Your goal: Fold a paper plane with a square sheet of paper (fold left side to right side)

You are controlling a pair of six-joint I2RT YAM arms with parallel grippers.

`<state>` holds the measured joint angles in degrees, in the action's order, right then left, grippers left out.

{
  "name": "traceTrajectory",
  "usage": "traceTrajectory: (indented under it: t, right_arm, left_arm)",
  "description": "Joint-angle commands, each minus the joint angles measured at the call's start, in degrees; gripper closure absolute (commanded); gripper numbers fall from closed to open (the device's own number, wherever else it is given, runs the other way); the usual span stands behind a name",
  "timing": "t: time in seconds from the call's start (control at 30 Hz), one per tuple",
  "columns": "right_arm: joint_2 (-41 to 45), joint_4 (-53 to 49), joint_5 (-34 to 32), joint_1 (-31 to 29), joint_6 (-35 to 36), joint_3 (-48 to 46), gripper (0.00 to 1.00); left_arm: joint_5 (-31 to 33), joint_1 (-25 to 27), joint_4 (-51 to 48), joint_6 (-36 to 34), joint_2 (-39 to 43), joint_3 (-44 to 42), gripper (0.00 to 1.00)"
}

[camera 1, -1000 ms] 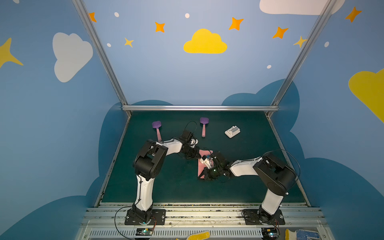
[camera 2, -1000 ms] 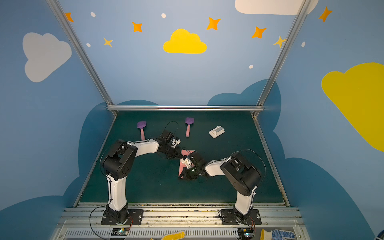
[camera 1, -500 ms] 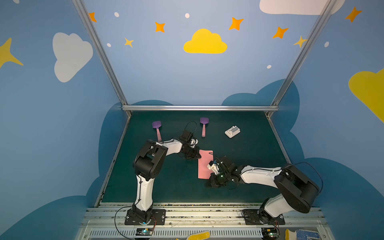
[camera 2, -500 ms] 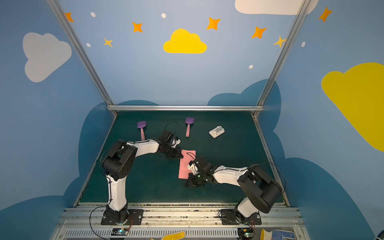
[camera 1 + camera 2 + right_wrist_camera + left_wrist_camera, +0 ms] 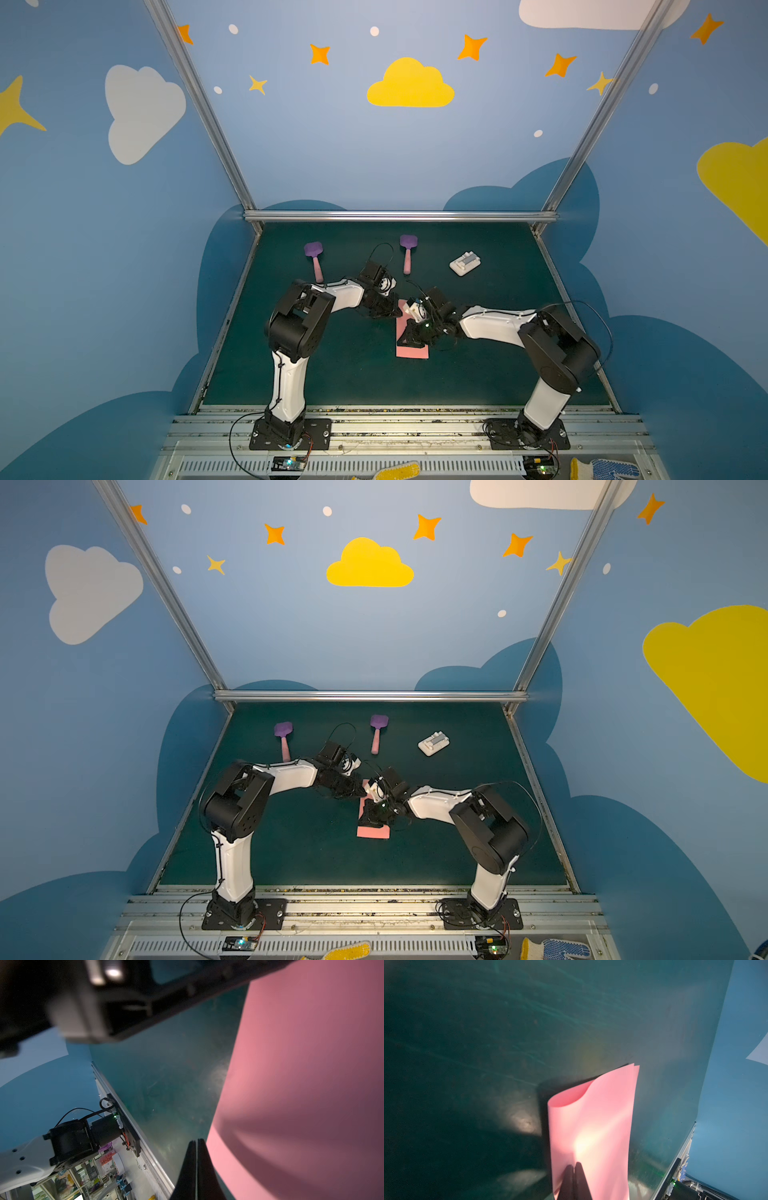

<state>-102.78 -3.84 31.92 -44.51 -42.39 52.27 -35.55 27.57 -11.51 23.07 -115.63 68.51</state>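
Folded square sheet of paper (image 5: 411, 352) lying at table (image 5: 332, 382) centre, my left gripper (image 5: 573, 1169) clenched, tips resting on it, my right gripper (image 5: 196, 1145) clenched empty at its edge, spatulas (image 5: 407, 251) and white block (image 5: 464, 263) sitting clear near back edge, front standing open.

The square sheet of paper (image 5: 591, 1126) is plain salmon-pink, washed paler where light glares off it. My left gripper (image 5: 573, 1165) and my right gripper (image 5: 196, 1141) are black. My left arm (image 5: 286, 386) and right arm (image 5: 494, 322) are white with black joints. The table mat (image 5: 478, 374) is dark green with faint pale scuffs. One spatula (image 5: 313, 257) and the other spatula (image 5: 407, 253) have purple heads and pink handles. The block (image 5: 464, 263) is white. The back wall (image 5: 332, 145) is blue, patterned with a yellow cloud (image 5: 410, 85), orange stars and white dots.
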Motion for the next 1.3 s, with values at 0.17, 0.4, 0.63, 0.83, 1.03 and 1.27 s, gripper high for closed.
traceTrajectory:
  t: [0.17, 0.4, 0.63, 0.83, 1.03, 1.27]
  right_arm:
    - [-3.38, 2.99, -0.61, 1.35, -0.2, -3.75, 1.0]
    - [-3.41, 4.66, -1.41, 1.45, -0.81, -7.6, 1.0]
    - [-3.63, 4.28, -1.53, 1.38, -0.5, -7.95, 1.0]
    - [-3.64, 4.28, -1.64, 1.36, -0.61, -8.0, 1.0]
    - [-4.05, 4.27, -1.88, 1.36, -0.94, -8.04, 1.0]
    - [-4.35, 4.39, -2.08, 1.3, -1.11, -8.8, 1.0]
  left_arm:
    - [0.97, -0.42, -3.35, 0.02, -0.71, 0.25, 0.96]
    - [1.17, -3.87, -8.95, -3.27, -7.38, 10.32, 0.96]
    - [1.48, -7.67, -16.86, -6.54, -14.53, 23.95, 0.96]
    - [-1.29, -7.98, -13.39, -4.78, -4.96, 17.71, 0.96]
    - [-3.47, -4.86, -1.2, 3.77, 10.05, -2.75, 0.96]
    - [-2.62, 1.22, 5.0, 7.12, 14.82, -13.4, 0.96]
